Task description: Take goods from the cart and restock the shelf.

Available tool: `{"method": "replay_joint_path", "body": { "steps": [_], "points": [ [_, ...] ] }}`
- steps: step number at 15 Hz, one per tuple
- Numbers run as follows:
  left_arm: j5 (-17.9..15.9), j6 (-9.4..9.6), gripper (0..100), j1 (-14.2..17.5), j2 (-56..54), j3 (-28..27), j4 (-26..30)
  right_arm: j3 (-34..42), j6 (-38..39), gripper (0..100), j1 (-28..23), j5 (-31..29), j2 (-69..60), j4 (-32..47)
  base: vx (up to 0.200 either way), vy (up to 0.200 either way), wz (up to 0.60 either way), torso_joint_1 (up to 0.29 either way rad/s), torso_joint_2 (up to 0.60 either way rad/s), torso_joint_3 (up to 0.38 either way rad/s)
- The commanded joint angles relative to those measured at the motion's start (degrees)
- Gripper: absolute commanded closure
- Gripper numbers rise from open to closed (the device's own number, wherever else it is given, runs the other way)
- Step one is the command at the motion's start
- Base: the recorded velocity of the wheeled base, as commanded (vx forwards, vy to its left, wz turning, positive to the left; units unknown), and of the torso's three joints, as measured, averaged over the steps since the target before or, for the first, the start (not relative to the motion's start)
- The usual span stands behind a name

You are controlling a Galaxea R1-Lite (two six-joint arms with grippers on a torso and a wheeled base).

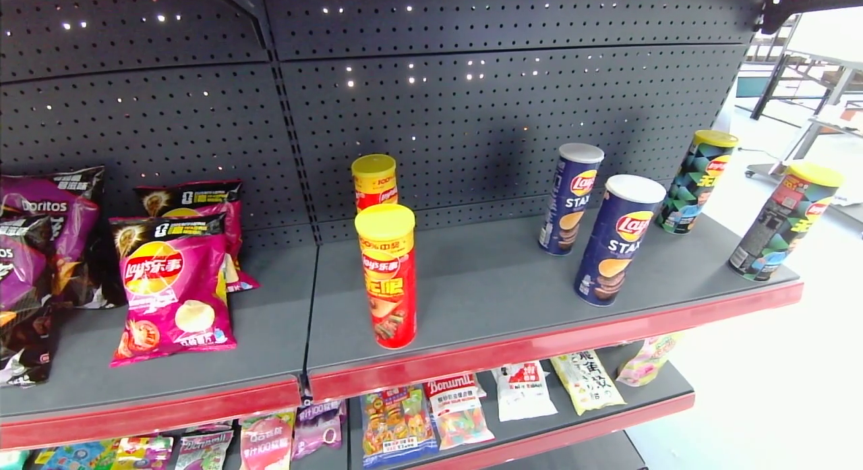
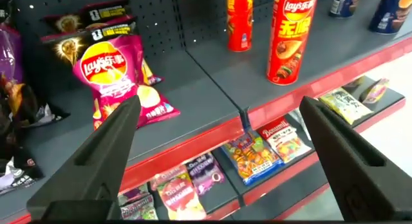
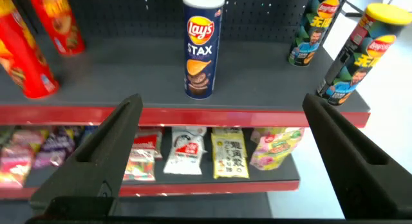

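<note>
Left pincer (image 2: pixel 220 103): fingers wide apart, nothing held. Well ahead of it on the shelf (image 2: pixel 193 98) a pink chip bag (image 2: pixel 116 73) sits past one finger and the front red can (image 2: pixel 291 34) stands past the other. Right pincer (image 3: pixel 222 100): also spread and empty, a blue can (image 3: pixel 201 47) upright on the shelf straight ahead of the gap, two yellow-lidded dark cans (image 3: pixel 360 53) off to its right, red cans (image 3: pixel 29 56) off to its left.
</note>
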Motion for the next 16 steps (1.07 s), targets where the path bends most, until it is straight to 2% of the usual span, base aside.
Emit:
{"method": "replay_joint_path", "body": {
  "steps": [1,6,12,16],
  "points": [
    [0.10,-0.07,0,-0.02,0.20,0.49,-0.01,0.28,-1.88,0,-0.04,0.07,0.92,0.00,0.000,0.000,0.00,0.000,0.00,0.000],
    [0.01,0.20,0,-0.02,0.90,0.58,-0.01,2.12,-3.73,0,-0.83,-0.01,-1.10,0.00,0.000,0.000,0.00,0.000,0.00,0.000],
    [0.19,0.28,0,0.07,0.55,0.67,0.08,2.39,-3.73,0,-0.92,-0.01,-1.01,0.09,0.000,0.000,0.60,0.006,0.00,0.000],
    [1.42,0.28,0,0.07,-0.06,1.19,0.08,1.68,-3.81,0,-0.48,0.51,1.27,0.00,0.000,0.000,0.00,0.000,0.00,0.000]
  ]
}}
